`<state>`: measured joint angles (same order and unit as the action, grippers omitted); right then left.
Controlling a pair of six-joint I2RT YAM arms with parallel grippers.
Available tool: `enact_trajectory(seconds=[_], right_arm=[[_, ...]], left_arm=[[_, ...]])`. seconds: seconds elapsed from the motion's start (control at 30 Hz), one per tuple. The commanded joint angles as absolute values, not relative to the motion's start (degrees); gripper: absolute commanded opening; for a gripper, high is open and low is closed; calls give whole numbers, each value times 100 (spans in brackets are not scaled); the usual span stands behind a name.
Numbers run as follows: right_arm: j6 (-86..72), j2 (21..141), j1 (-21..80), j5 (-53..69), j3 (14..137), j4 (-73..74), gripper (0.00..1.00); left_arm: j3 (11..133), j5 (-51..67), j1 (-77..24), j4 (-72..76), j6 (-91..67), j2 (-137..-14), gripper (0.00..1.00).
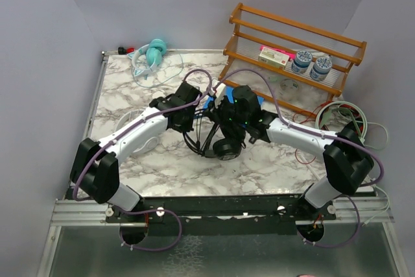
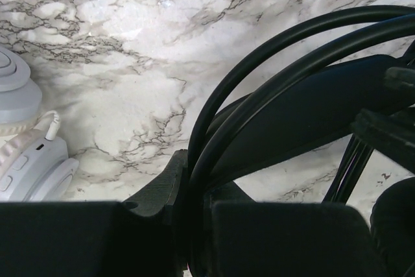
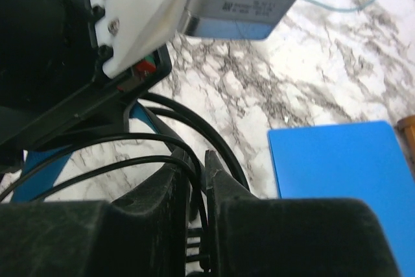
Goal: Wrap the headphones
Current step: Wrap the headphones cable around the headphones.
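Near the middle of the marble table [image 1: 162, 170], both arms reach in over the black headphones [image 1: 224, 147], whose ear cup lies just below centre in the overhead view.

The left gripper [image 2: 194, 209] has its jaws nearly together. Two thin black arcs of the headset's band run up out of the narrow gap between them, with the wider padded band just behind. I'd call that a firm pinch on the headset.

The right gripper [image 3: 202, 189] is likewise almost closed, and strands of thin black cable [image 3: 130, 141] pass through the slit between its fingers. Above it, the left arm's wrist fills the upper left of that view.

A blue mat [image 3: 337, 186] lies flat on the marble at the lower right of the right wrist view.

The white headphones [image 2: 26, 154] rest on the table at the left edge of the left wrist view, apart from the black pair. The teal headphones [image 1: 154, 53] sit at the far left corner with their cable loosely spread.

At the upper right, a wooden rack [image 1: 292, 30] holds a small box [image 1: 273, 56] and two jars [image 1: 311, 63].
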<state>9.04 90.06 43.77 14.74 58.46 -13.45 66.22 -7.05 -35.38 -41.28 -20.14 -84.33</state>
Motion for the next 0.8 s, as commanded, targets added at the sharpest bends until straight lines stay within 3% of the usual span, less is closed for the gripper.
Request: enact_trajectory(seconds=[0.0, 0.67, 0.77], right_arm=[[806, 8834, 4324, 1211, 5555, -1005, 16], [577, 8711, 4324, 1448, 5939, 187, 64], [506, 8618, 4329, 1332, 6047, 517, 66]], left_arm=[[7016, -432, -3560, -4165, -2250, -8557, 0], [7361, -467, -3408, -4297, -2304, -8909, 0], [7365, -451, -3353, -4317, -2303, -8937, 0]])
